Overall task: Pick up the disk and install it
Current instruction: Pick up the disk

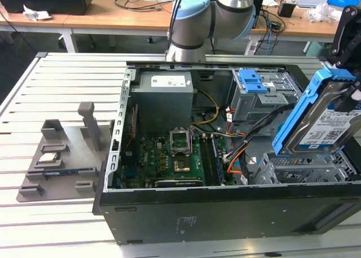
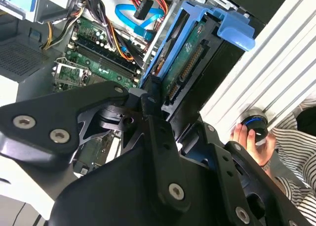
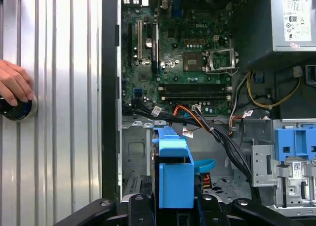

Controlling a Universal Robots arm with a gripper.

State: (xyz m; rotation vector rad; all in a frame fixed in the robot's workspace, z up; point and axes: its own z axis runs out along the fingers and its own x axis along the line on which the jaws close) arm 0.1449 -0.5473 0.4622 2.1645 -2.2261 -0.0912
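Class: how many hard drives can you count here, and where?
1. The disk, held by the gripper, hangs tilted over the drive cage at the exterior view's right of the computer case. More may sit hidden inside the case.

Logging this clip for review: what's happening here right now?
The arm's claw is shut on the disk, holding it tilted above the open computer case, over the drive cage at the exterior view's right. The disk is not yet seated. In the first wrist view, a person's hand rests on a round black button on the table beside the case.
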